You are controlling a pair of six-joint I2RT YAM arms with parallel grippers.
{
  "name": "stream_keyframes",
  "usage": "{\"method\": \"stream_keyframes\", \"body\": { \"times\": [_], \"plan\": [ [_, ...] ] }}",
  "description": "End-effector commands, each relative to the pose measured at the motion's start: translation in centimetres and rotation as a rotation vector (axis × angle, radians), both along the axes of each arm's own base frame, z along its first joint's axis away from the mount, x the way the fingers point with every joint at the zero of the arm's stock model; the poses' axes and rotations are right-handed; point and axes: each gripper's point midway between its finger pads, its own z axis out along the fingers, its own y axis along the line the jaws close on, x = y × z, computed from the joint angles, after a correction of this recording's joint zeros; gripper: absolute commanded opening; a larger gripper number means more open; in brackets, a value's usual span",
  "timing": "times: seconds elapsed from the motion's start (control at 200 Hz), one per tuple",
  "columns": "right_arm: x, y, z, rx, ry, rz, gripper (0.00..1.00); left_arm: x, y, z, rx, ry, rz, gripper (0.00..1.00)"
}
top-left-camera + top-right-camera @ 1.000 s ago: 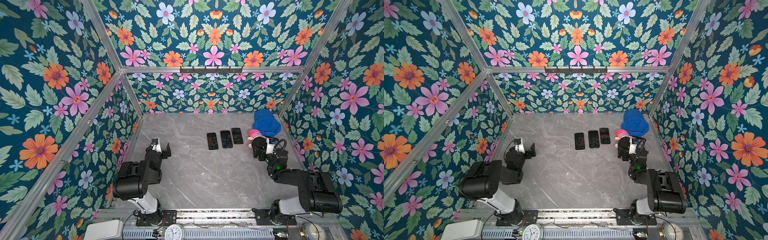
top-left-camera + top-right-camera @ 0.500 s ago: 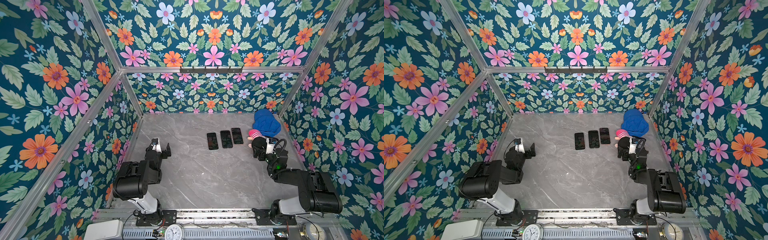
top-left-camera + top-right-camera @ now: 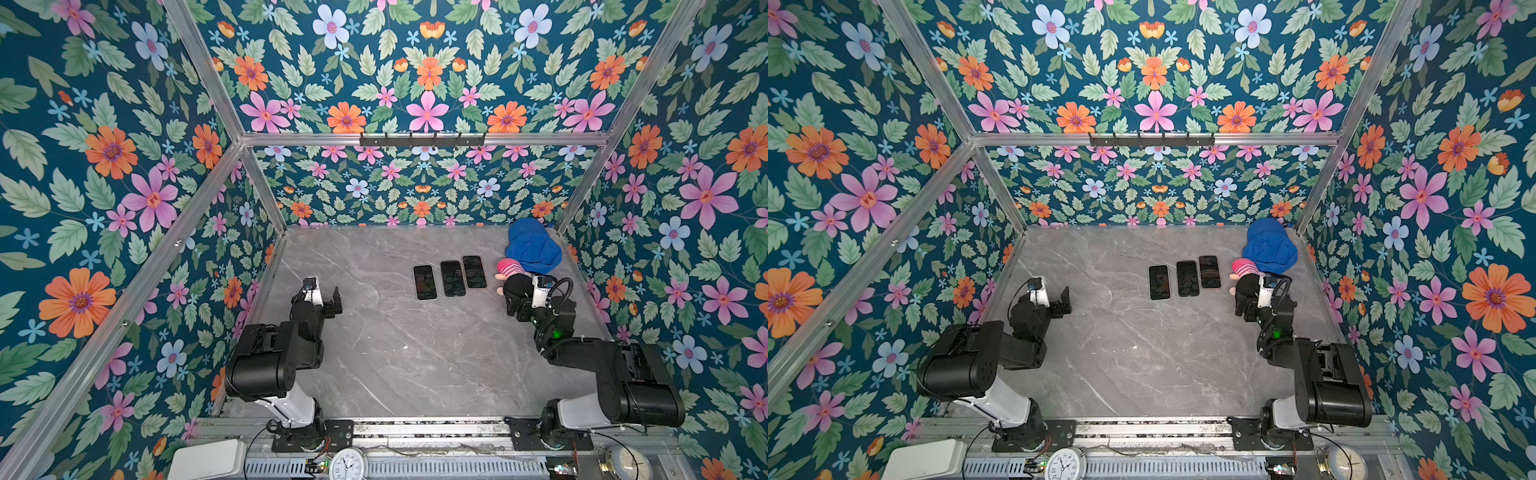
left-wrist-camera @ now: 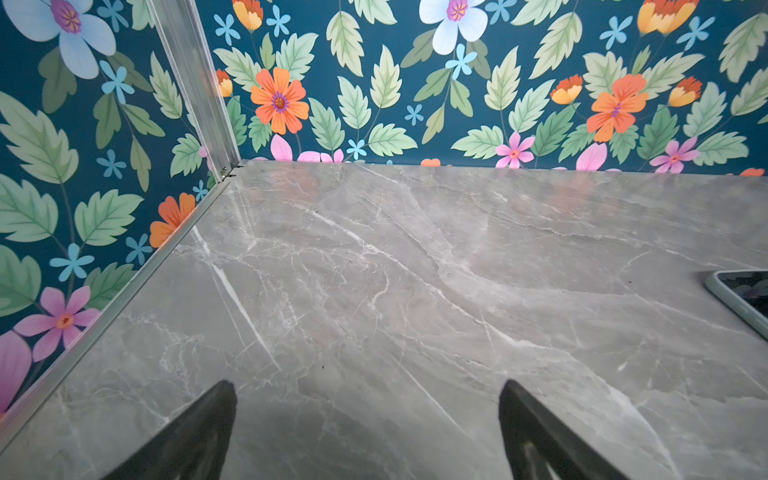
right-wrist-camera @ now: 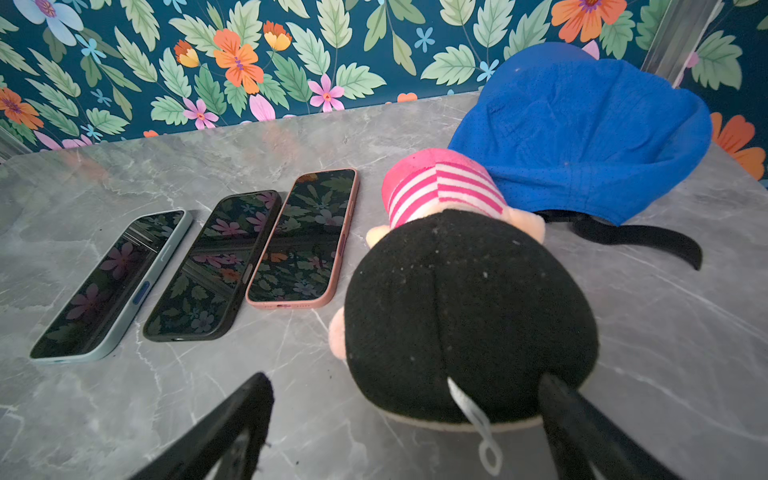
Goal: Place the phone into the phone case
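Three phones [image 3: 452, 278] lie flat, glass up, in a close row right of centre in both top views, just beside the plush toy [image 5: 457, 311], presumably so each long rim can be reached; the left one has a pale mint-blue edge, the middle one a dark edge and the right one a pink case. The left tool [image 4: 368, 386] and the right tool [image 5: 405, 381] stand wide and empty, low over the desk [image 3: 395, 353] at frame left and right, a judged start pose; the right jaws stand open just short of the toy's black head.
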Motion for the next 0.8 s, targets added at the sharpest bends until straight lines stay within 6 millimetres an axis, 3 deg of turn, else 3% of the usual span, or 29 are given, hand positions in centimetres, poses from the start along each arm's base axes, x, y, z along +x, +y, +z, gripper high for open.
{"method": "stream_keyframes", "body": {
  "times": [0.0,0.795],
  "plan": [
    [0.18,0.16,0.43,-0.012,-0.019,0.013,0.99,-0.19,-0.13,1.01,0.032,-0.046,0.013,1.00],
    [0.13,0.11,0.38,-0.012,-0.018,0.011,0.99,0.62,-0.01,0.54,0.004,-0.014,-0.006,1.00]
  ]
}}
